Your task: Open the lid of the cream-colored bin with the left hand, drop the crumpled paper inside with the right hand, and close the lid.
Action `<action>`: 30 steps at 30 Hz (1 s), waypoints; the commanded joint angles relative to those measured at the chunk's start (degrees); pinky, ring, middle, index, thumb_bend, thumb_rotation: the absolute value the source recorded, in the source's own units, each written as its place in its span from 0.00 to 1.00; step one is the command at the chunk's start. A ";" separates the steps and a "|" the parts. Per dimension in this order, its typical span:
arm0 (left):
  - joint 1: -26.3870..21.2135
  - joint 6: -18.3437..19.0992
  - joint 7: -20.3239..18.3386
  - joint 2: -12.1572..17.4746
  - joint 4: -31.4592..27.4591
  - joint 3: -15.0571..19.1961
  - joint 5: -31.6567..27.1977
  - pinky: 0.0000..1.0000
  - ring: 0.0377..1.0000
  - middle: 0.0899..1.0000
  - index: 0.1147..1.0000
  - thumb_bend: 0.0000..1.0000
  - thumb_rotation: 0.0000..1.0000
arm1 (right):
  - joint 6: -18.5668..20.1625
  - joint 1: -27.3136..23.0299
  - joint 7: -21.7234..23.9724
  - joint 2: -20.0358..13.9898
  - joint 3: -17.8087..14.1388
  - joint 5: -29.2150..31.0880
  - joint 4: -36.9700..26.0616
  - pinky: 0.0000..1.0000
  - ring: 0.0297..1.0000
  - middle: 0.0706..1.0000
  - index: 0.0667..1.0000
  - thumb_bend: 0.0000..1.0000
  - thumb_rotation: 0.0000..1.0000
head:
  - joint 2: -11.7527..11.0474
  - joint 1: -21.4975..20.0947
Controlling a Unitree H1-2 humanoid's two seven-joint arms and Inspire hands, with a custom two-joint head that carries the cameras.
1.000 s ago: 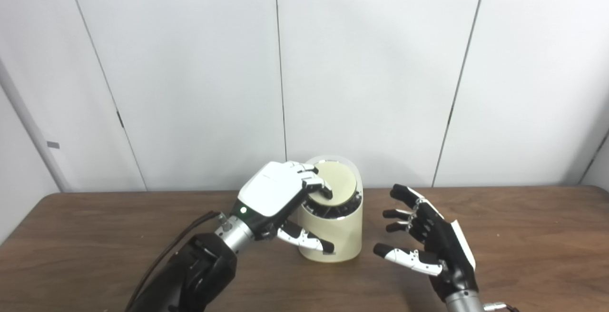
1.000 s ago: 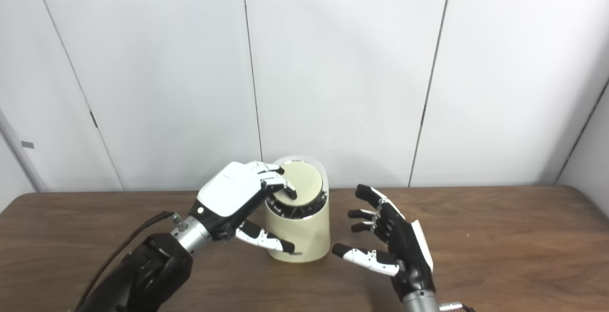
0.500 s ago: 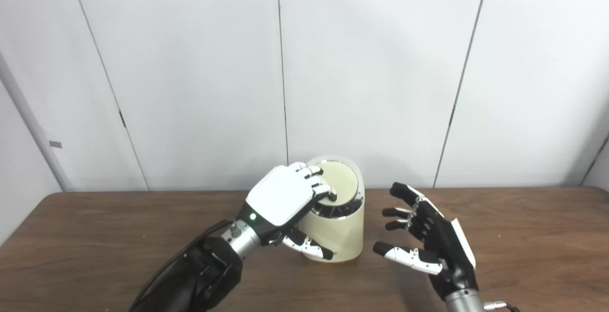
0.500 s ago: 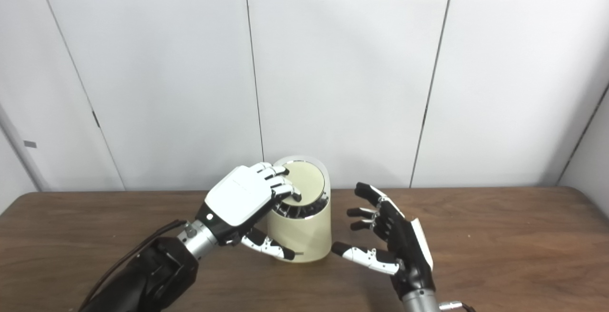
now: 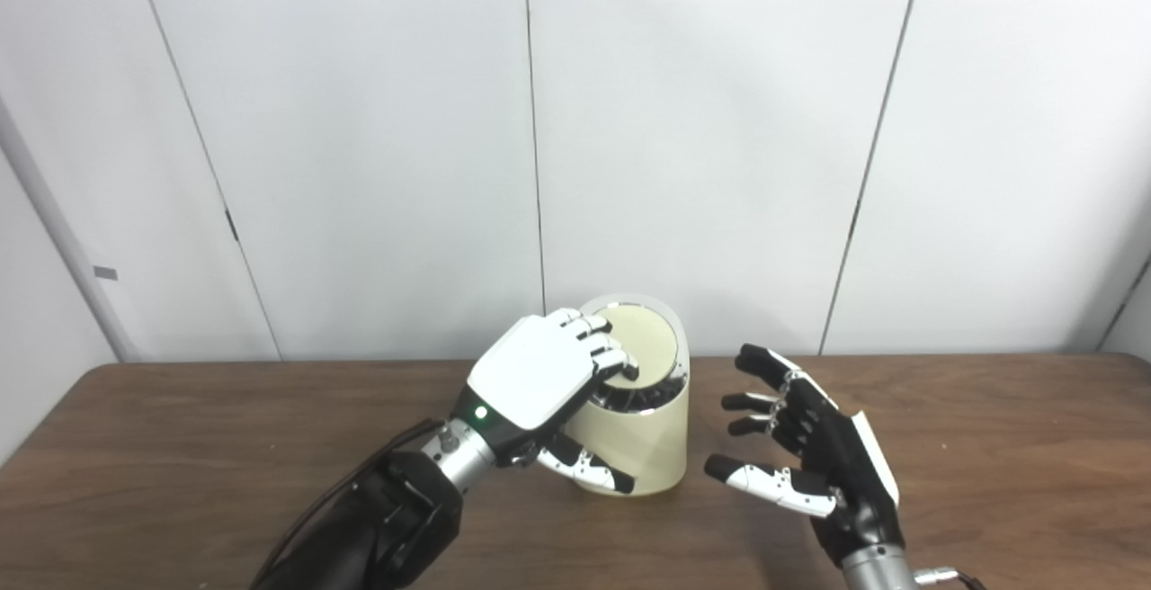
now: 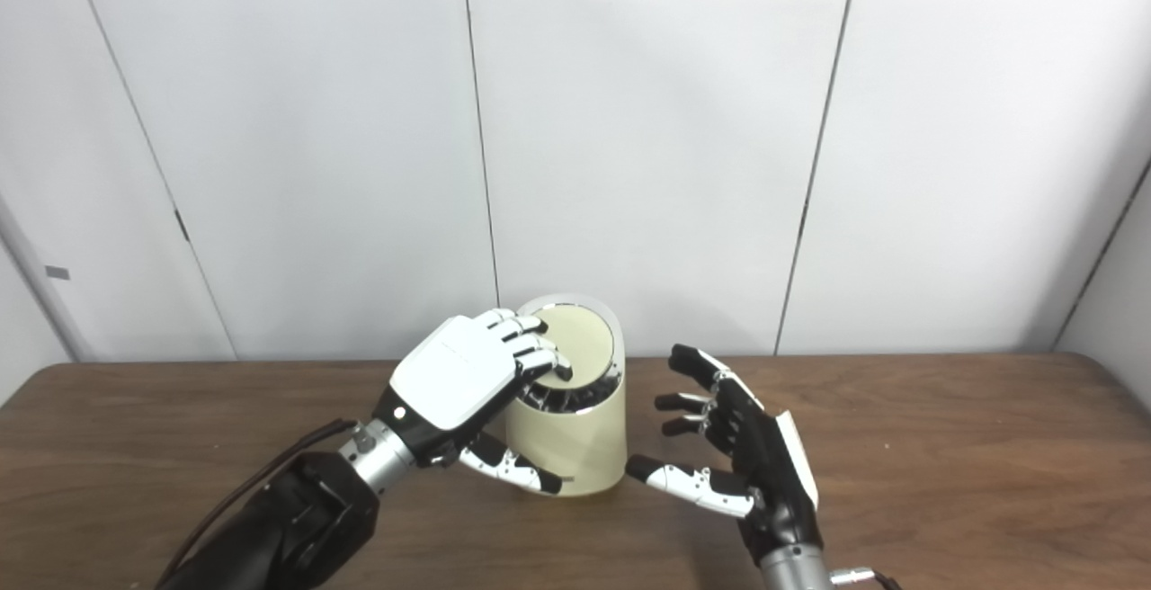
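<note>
left hand (image 5: 538,381) fingers curled atop bin (image 5: 643,446) lid (image 5: 640,352), gripping nothing | right hand (image 5: 814,455) spread, empty, beside bin on table (image 5: 180,446)

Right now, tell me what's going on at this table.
The robot's left hand rests over the top of the cream-colored bin, its fingers pressing on the round lid while the thumb lies against the bin's front wall. The lid sits tilted, with a dark gap showing at its front edge. The right hand hovers open beside the bin, apart from it and holding nothing. No crumpled paper is in view on the wooden table.
</note>
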 commanded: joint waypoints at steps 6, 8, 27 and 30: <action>-1.67 0.15 -4.30 0.59 2.15 -1.91 -0.22 0.87 0.86 0.73 0.70 0.95 0.56 | -0.92 -1.19 -0.02 0.21 -0.16 0.90 -2.54 0.57 0.68 0.83 0.79 0.77 0.15 | 0.27 0.09; -1.70 0.29 -4.80 0.63 2.07 -2.07 -0.45 0.87 0.85 0.73 0.69 0.96 0.56 | -1.33 -1.27 -0.15 0.19 -0.23 0.82 -2.27 0.57 0.67 0.83 0.79 0.77 0.15 | 0.29 0.15; -2.09 0.75 -7.94 1.28 1.94 -3.86 -0.14 0.86 0.83 0.69 0.66 0.95 0.56 | -1.93 -1.59 -0.61 0.15 -0.61 0.79 -1.90 0.56 0.65 0.82 0.78 0.76 0.11 | 0.32 0.24; -1.84 0.71 -7.97 1.19 1.89 -3.42 -1.48 0.86 0.82 0.68 0.65 0.95 0.54 | -2.31 -1.60 -0.70 0.07 -0.62 0.61 -1.74 0.55 0.65 0.82 0.78 0.75 0.11 | 0.32 0.24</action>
